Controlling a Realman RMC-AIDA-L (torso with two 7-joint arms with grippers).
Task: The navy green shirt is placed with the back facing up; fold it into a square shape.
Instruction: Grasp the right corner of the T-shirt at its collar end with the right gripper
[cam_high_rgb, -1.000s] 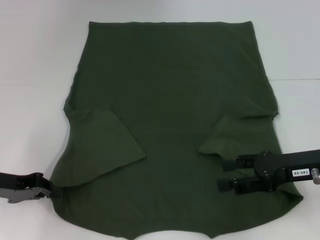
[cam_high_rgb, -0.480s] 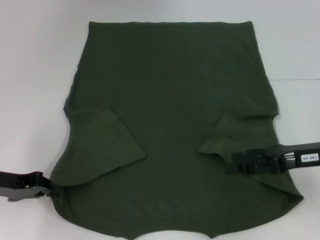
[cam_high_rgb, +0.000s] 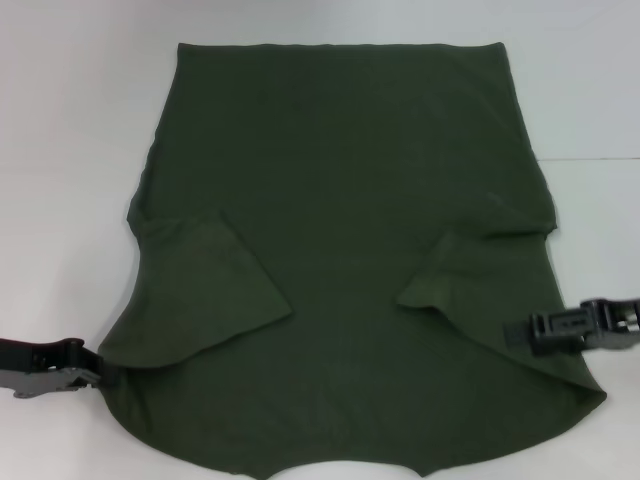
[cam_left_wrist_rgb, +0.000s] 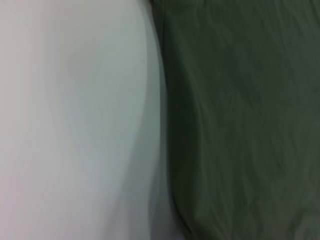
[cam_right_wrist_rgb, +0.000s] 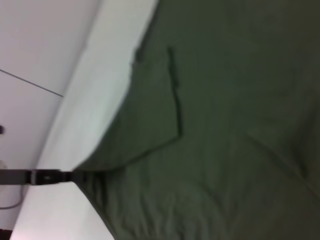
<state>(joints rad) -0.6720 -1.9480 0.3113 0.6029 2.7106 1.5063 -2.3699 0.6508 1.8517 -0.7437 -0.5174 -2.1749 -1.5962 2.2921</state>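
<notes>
Head view shows left pincer clenched on shirt edge; right pincer state unclear.

1. Bench: plain white surface, bare around the garment.
2. Navy green shirt: spread flat directly on the bench, both short sleeves folded inward over the body.
</notes>
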